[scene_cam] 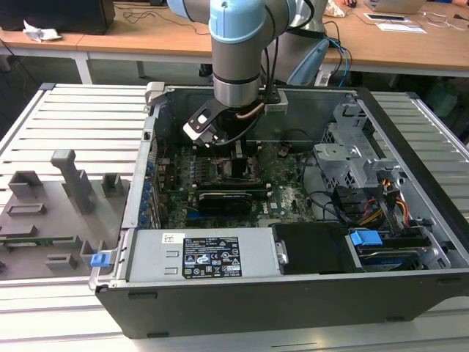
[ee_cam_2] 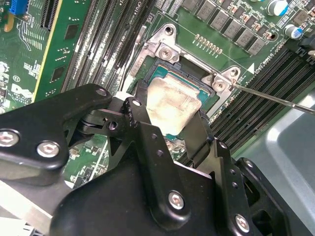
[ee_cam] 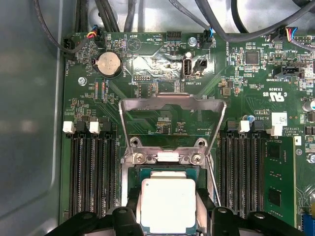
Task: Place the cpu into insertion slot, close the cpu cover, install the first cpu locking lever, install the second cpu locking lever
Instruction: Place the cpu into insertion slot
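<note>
The cpu (ee_cam: pixel 168 204), a silver square chip, sits between my gripper's (ee_cam: pixel 168 210) black fingers (ee_cam: pixel 132 209), which are shut on its two sides. It lies over the insertion slot (ee_cam: pixel 167 170), level with the slot's rim; whether it is seated I cannot tell. In the second wrist view the cpu (ee_cam_2: pixel 170 105) covers most of the insertion slot (ee_cam_2: pixel 193 78), with the gripper (ee_cam_2: pixel 170 118) around it. The cpu cover (ee_cam: pixel 172 102) stands swung open beyond the slot. A thin locking lever (ee_cam_2: pixel 275 98) juts out at one side. In the exterior view the gripper (scene_cam: pixel 234 150) is down inside the computer case.
Long black memory slots (ee_cam: pixel 91 172) flank the socket on both sides. A black graphics card (scene_cam: pixel 223 199) lies nearer the power supply (scene_cam: pixel 205 253). A drive cage (scene_cam: pixel 359 158) and cables fill the exterior view's right. A grey fixture tray (scene_cam: pixel 51 213) lies outside the case.
</note>
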Motion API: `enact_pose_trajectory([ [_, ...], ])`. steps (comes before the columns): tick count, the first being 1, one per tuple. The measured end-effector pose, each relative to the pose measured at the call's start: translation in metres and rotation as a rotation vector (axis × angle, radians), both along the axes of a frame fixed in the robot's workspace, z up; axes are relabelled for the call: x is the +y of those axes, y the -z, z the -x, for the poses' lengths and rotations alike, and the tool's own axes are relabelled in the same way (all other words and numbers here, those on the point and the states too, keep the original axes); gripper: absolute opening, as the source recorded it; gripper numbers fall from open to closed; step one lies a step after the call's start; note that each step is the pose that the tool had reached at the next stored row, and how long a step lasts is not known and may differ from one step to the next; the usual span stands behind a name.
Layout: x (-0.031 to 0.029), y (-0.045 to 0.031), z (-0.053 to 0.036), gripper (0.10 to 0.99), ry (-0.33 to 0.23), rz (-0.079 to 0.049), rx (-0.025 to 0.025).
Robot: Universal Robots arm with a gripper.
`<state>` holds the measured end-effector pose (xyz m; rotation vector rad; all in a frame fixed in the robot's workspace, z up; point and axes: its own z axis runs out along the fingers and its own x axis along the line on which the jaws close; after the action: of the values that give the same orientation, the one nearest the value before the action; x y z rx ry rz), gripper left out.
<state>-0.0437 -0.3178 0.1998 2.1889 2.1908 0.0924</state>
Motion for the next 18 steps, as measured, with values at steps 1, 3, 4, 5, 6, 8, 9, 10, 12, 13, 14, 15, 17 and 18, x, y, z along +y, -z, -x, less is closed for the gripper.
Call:
enact_pose_trajectory([
  [1, 0.0000, 0.0000, 0.0000, 0.533, 0.000, 0.000, 0.0000],
  [3, 0.0000, 0.0001, 0.0000, 0.533, 0.000, 0.000, 0.0000],
  [4, 0.0000, 0.0001, 0.0000, 0.533, 0.000, 0.000, 0.0000],
  [5, 0.0000, 0.0001, 0.0000, 0.533, 0.000, 0.000, 0.0000],
  [6, -0.0001, 0.0002, 0.0000, 0.533, 0.000, 0.000, -0.0001],
  [8, -0.0001, 0.0002, 0.0000, 0.533, 0.000, 0.000, -0.0001],
  [9, -0.0001, 0.0002, 0.0000, 0.533, 0.000, 0.000, 0.0000],
  [10, -0.0001, 0.0002, 0.0000, 0.533, 0.000, 0.000, 0.0000],
  [12, -0.0001, 0.0003, 0.0000, 0.533, 0.000, 0.000, 0.0000],
  [13, -0.0001, 0.0003, 0.0000, 0.533, 0.000, 0.000, -0.0001],
  [14, -0.0001, 0.0004, 0.0000, 0.533, 0.000, 0.000, -0.0002],
  [15, 0.0000, 0.0004, 0.0000, 0.545, 0.000, 0.000, -0.0002],
  [17, -0.0001, 0.0004, 0.0000, 0.608, 0.000, 0.000, -0.0001],
  [18, -0.0001, 0.0004, 0.0000, 0.608, 0.000, 0.000, -0.0001],
])
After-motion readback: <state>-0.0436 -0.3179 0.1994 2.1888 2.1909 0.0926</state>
